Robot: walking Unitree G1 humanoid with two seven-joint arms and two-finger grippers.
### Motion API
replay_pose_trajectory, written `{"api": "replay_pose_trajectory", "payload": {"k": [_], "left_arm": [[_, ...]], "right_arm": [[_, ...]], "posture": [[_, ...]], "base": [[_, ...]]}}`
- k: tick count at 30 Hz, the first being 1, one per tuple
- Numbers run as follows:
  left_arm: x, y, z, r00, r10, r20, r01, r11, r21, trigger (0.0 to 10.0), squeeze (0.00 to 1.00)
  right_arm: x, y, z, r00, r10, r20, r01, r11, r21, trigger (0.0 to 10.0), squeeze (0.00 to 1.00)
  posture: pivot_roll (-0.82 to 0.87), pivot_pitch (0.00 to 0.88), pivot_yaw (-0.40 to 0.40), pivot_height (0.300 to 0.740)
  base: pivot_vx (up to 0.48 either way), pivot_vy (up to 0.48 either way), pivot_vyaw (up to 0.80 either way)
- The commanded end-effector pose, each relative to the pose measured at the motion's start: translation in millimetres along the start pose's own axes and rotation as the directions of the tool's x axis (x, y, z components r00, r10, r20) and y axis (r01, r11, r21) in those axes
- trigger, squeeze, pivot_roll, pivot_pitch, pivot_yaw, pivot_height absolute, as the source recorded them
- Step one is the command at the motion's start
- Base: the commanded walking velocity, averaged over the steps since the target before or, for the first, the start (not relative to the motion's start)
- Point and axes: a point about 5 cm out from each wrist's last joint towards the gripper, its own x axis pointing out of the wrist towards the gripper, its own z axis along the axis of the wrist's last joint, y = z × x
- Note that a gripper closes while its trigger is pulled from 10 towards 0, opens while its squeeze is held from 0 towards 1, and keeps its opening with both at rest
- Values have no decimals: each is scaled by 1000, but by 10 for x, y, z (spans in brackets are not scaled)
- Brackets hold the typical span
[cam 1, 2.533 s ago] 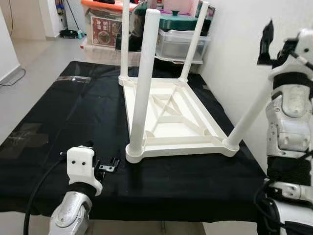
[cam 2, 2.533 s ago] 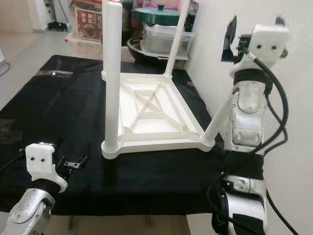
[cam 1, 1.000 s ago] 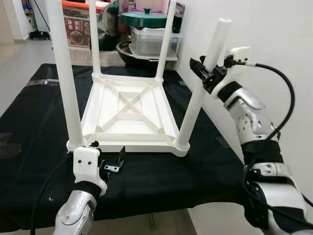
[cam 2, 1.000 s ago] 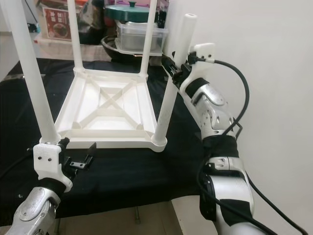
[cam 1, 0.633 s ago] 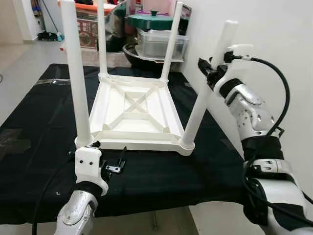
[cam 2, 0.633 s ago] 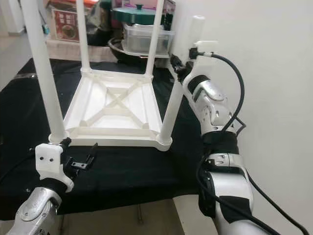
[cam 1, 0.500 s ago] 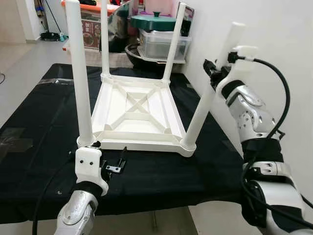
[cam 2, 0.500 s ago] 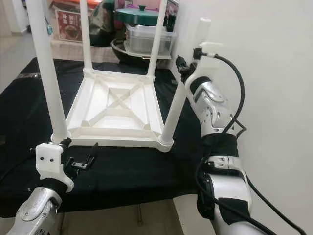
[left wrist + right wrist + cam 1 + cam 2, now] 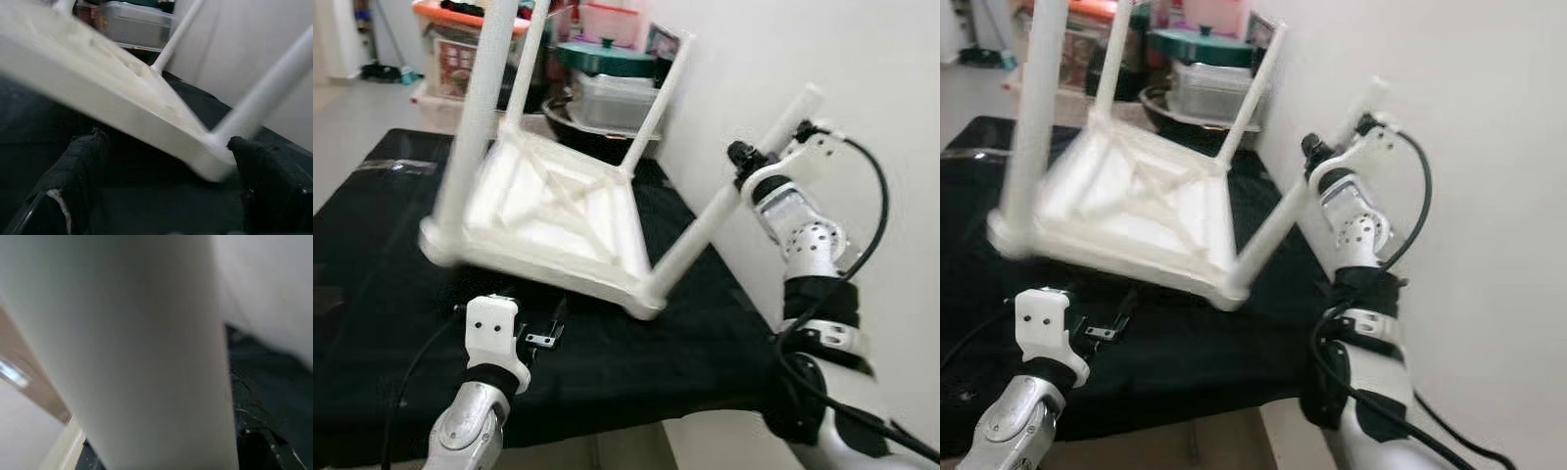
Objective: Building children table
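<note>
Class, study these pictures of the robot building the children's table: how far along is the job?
Done: all four legs stand in the upturned white table. In hand: the right gripper grips the near right leg, and the table is tilted, its left side raised off the black cloth. The left gripper waits open below the near edge. Left: turning the table onto its legs.

white wall (image 9: 773, 49) right | black cloth (image 9: 372, 196) | storage boxes (image 9: 607, 93) behind
</note>
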Motion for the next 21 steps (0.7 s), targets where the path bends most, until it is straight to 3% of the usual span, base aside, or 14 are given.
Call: {"api": "replay_pose_trajectory", "payload": {"k": [1, 3, 5, 9, 10, 13, 14, 15, 16, 19, 21], "left_arm": [[4, -27, -4, 1000, -12, 0, 12, 1000, 2, 10000, 0], [4, -10, 5, 1000, -9, 2, 9, 1000, 4, 10000, 0], [4, -10, 5, 1000, -9, 2, 9, 1000, 4, 10000, 0], [3, -7, 6, 1000, -7, 3, 7, 1000, 3, 10000, 0], [1, -21, 2, 1000, -12, 1, 12, 1000, 1, 10000, 0], [0, -34, -1, 1000, -16, 0, 16, 1000, -1, 10000, 0], [7, -36, 2, 1000, -19, 1, 19, 1000, 0, 10000, 0], [7, -36, 2, 1000, -19, 1, 19, 1000, 0, 10000, 0], [15, -30, 9, 1000, -21, 3, 21, 1000, 2, 10000, 0], [20, -16, 20, 1000, -19, 6, 19, 1000, 6, 10000, 0], [17, -13, 20, 1000, -19, 6, 19, 1000, 8, 10000, 0]], "right_arm": [[-36, -442, -731, 943, -137, -305, 178, 978, 112, 0, 0], [-81, -512, -939, 917, -150, -371, 206, 972, 116, 0, 0], [-81, -512, -939, 917, -150, -371, 206, 972, 116, 0, 0], [-130, -483, -1161, 883, -106, -457, 164, 982, 89, 0, 0], [-165, -418, -1311, 853, -55, -519, 108, 992, 71, 0, 0], [-196, -350, -1426, 821, -16, -571, 70, 995, 72, 0, 0], [-236, -255, -1570, 776, 31, -630, 15, 998, 68, 0, 0], [-236, -255, -1570, 776, 31, -630, 15, 998, 68, 0, 0], [-267, -182, -1687, 738, 56, -672, -20, 998, 62, 0, 0], [-296, -119, -1811, 708, 50, -705, -21, 999, 50, 0, 0], [-292, -139, -1846, 715, 0, -699, 30, 999, 30, 0, 0]], "posture": [[99, 0, -158, 740], [103, 0, -161, 740], [103, 0, -161, 740], [103, 0, -159, 740], [105, 0, -158, 740], [105, 0, -158, 740], [108, 0, -156, 740], [108, 0, -156, 740], [112, 0, -159, 740], [114, 0, -160, 740], [120, 0, -162, 740]], "base": [[0, 0, 0], [0, 0, 0], [0, 0, 0], [0, 0, 0], [0, 0, 0], [0, 0, 0], [0, 0, 0], [0, 0, 0], [0, 0, 0], [0, 0, 0], [0, 0, 0]]}}
